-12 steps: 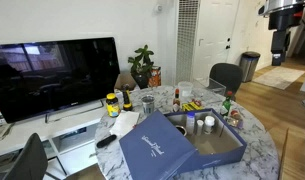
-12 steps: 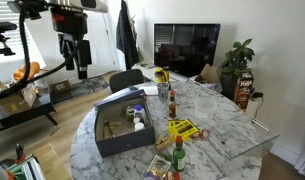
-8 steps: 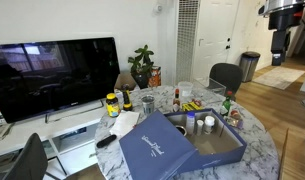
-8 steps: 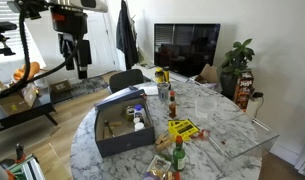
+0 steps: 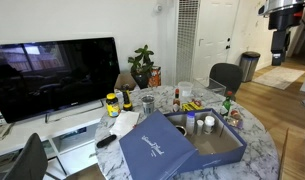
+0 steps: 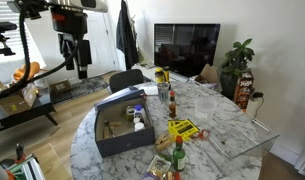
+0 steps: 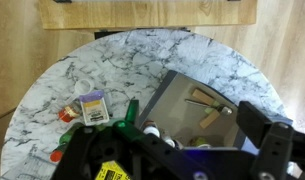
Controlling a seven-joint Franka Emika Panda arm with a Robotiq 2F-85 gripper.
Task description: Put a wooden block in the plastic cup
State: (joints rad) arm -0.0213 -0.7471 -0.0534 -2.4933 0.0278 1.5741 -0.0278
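Marble-topped round table (image 6: 232, 125) fills my feeds, and the pale wooden block (image 7: 202, 98) lies inside the open navy cardboard box (image 6: 117, 145) on it. What I take for the clear plastic cup (image 6: 204, 104) stands on the marble apart from the box, beyond a flat yellow packet (image 6: 182, 128). High up and well away from them hangs the black Robotiq gripper (image 6: 75, 70), and in the wrist view its fingers (image 7: 262, 128) sit spread wide, holding nothing

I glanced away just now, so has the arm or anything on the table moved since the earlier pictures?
Nothing visibly changed. The gripper hangs high above the marble table, open and empty, and the blue box and sauce bottles sit as before.
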